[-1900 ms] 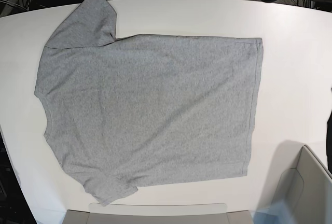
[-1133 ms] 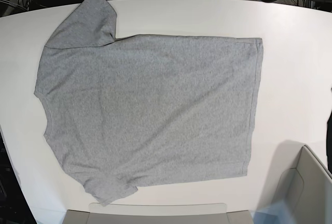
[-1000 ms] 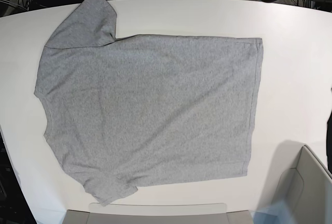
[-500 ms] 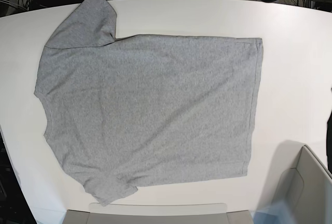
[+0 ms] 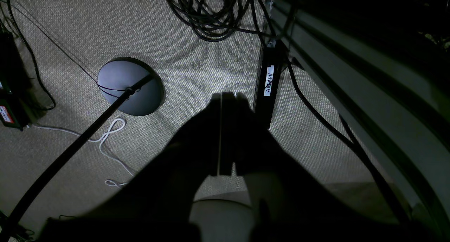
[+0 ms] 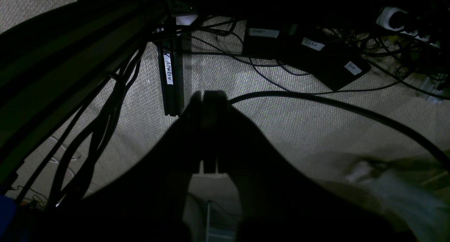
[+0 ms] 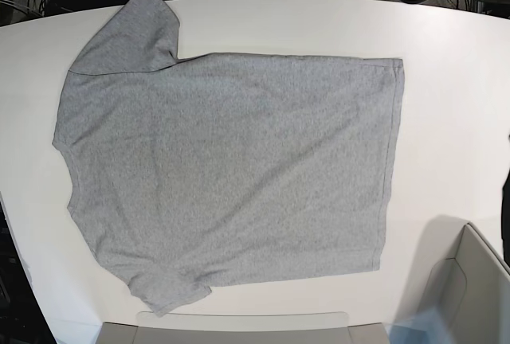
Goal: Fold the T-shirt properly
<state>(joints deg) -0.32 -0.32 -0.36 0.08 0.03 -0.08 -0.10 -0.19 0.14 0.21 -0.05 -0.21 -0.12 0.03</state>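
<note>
Carpet (image 5: 197,38) fills the left wrist view, with the left end effector (image 5: 221,98) a dark silhouette above it, its two fingers pressed flat together and holding nothing. A round dark base plate (image 5: 130,85) with a rod rising from it sits on the floor to one side, a white cord (image 5: 109,133) looped beside it, a tangle of black cables (image 5: 211,13) farther off, and a black metal bar with a white label (image 5: 269,81) just beyond the fingertips.

Right wrist view: the right end effector (image 6: 207,96) is likewise closed tight and empty, hanging over the carpet. A labelled black bar (image 6: 170,77) stands just beside it, a thick black cable (image 6: 316,101) curves across the floor, and dark boxes with small white labels (image 6: 316,57) lie farther back.

Base view: the T-shirt (image 7: 231,169) lies spread flat on the white surface (image 7: 454,81), plain grey side up, collar end toward the view's left, hem toward the right, one sleeve reaching the far edge and the other the near edge. A pale bin (image 7: 470,288) sits at the near right corner. Neither arm appears over the surface.
</note>
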